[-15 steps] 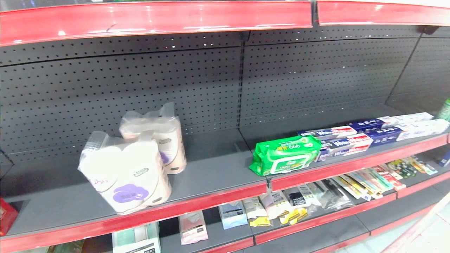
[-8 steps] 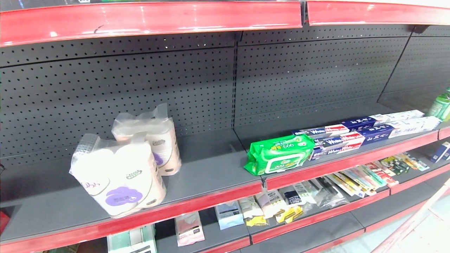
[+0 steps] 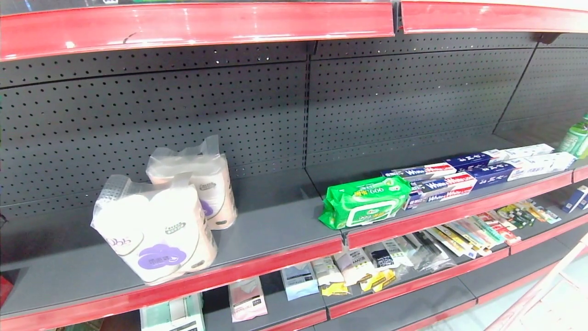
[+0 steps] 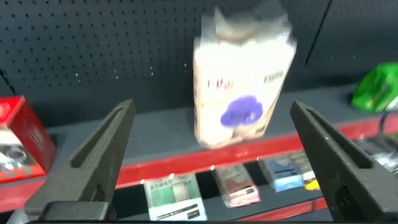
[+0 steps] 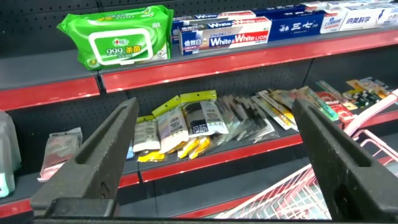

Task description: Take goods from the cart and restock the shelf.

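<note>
Grey shelf [image 3: 275, 230] carries toilet-roll packs [image 3: 156, 230] at nine o'clock and wipes [image 3: 363, 202] at three, with much space bare. Both left jaws and right jaws gape wide and empty, so restocking seems unfinished.

Head camera: set high, facing forward and down at the shelf [image 3: 275, 225], far enough back to take in several tiers.

Left wrist camera: lower and close in, sighting between the spread fingers of the left gripper [image 4: 211, 107] at the toilet-roll pack [image 4: 242, 93], which sits lower left in the head frame.

Right wrist camera: sights past the right gripper [image 5: 214, 102] at the green wipes pack [image 5: 118, 34], right of centre in the head frame.
</note>
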